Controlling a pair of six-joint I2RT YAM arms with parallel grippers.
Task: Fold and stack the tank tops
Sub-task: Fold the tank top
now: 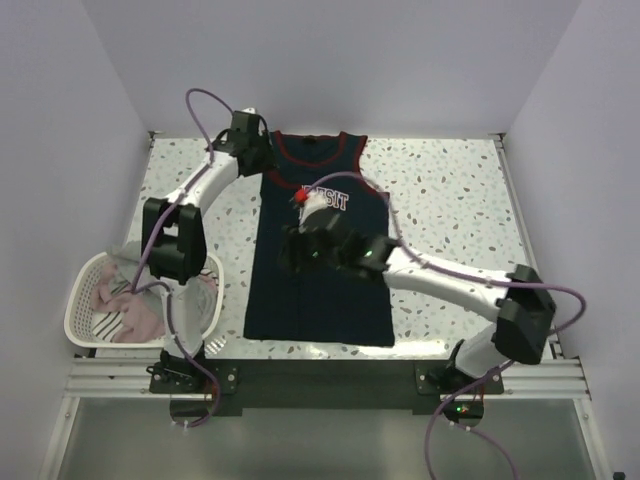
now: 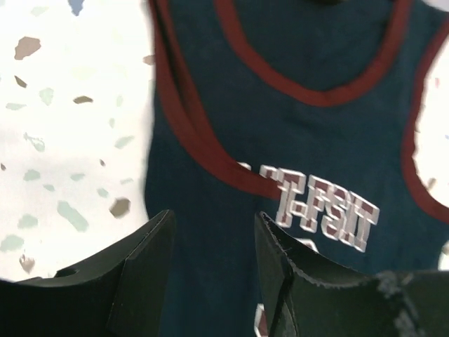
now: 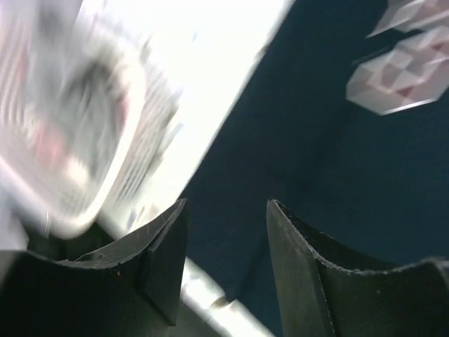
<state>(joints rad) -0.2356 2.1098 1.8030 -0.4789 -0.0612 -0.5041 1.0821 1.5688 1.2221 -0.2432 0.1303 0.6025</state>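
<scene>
Lying flat mid-frame, the navy jersey (image 1: 320,285) is looking soft and light, inviting an edge pinch; left hand (image 2: 214,228) and right hand (image 3: 226,214) are gaping empty.

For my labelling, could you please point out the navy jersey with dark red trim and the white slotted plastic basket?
navy jersey with dark red trim (image 1: 312,305): top external view, plain lower front.
white slotted plastic basket (image 1: 72,312): top external view, left rim.
</scene>
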